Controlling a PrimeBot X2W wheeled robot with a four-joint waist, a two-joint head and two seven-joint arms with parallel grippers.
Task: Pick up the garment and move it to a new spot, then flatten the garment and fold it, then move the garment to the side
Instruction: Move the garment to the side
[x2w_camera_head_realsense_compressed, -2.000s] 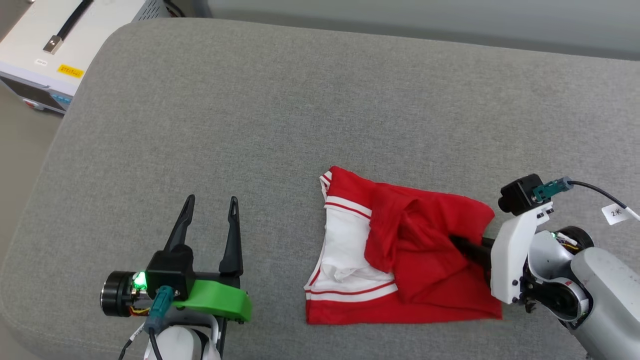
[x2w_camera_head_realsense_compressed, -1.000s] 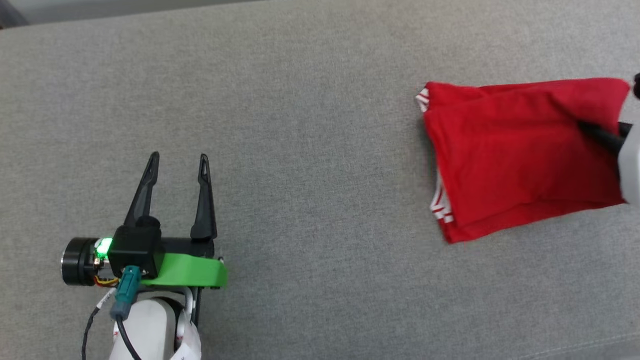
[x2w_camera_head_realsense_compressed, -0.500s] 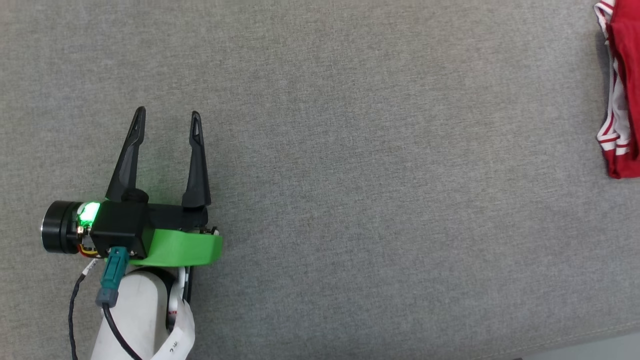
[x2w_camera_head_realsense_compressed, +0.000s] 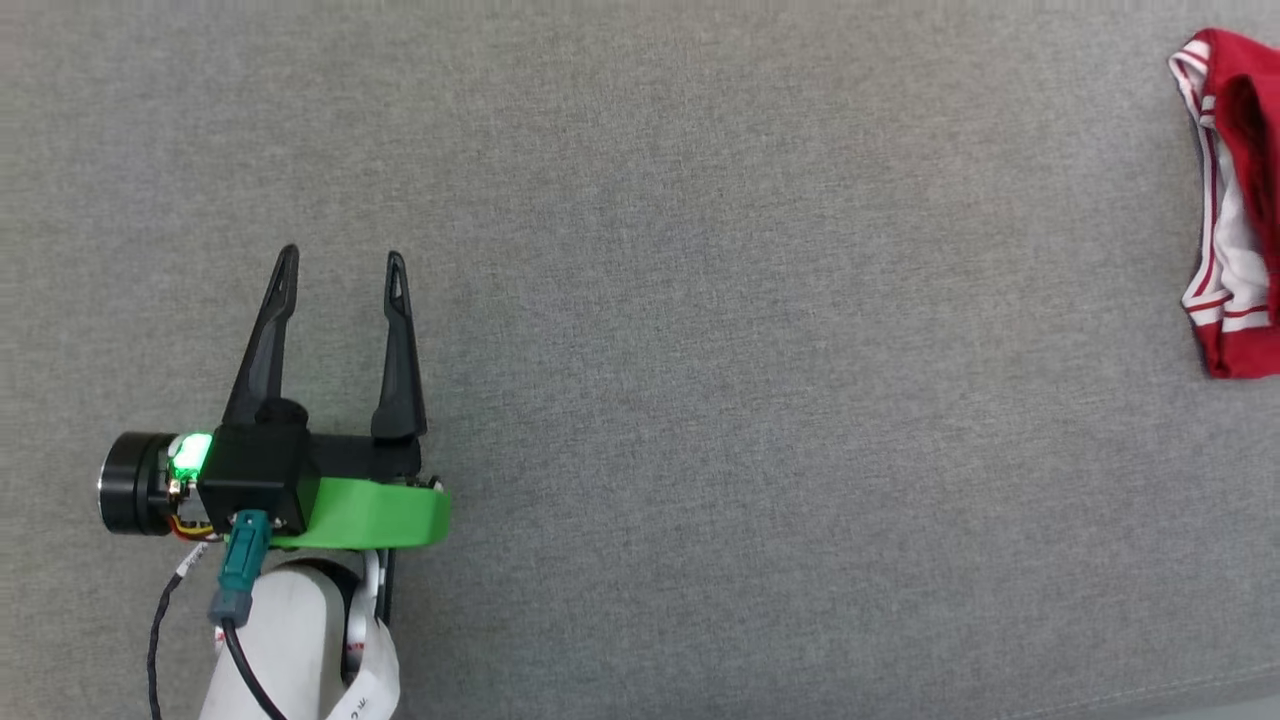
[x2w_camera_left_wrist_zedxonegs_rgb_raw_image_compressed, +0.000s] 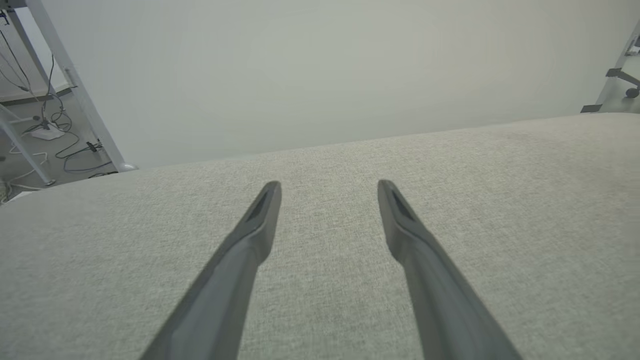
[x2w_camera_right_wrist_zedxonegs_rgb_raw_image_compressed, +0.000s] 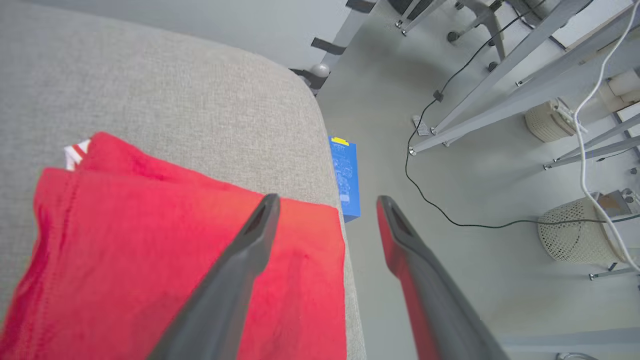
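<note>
Folded garment (x2w_camera_head_realsense_compressed: 1235, 240) lying at the right edge of the grey cushion (x2w_camera_head_realsense_compressed: 700, 400), partly beneath the right gripper (x2w_camera_right_wrist_zedxonegs_rgb_raw_image_compressed: 325, 200), jaws wide and empty; left gripper (x2w_camera_head_realsense_compressed: 340, 255) well apart from it, jaws likewise wide, holding nothing.

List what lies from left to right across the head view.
The left gripper, fingers apart → a bare stretch of the grey cushion → the garment, cut off by the right edge.
</note>
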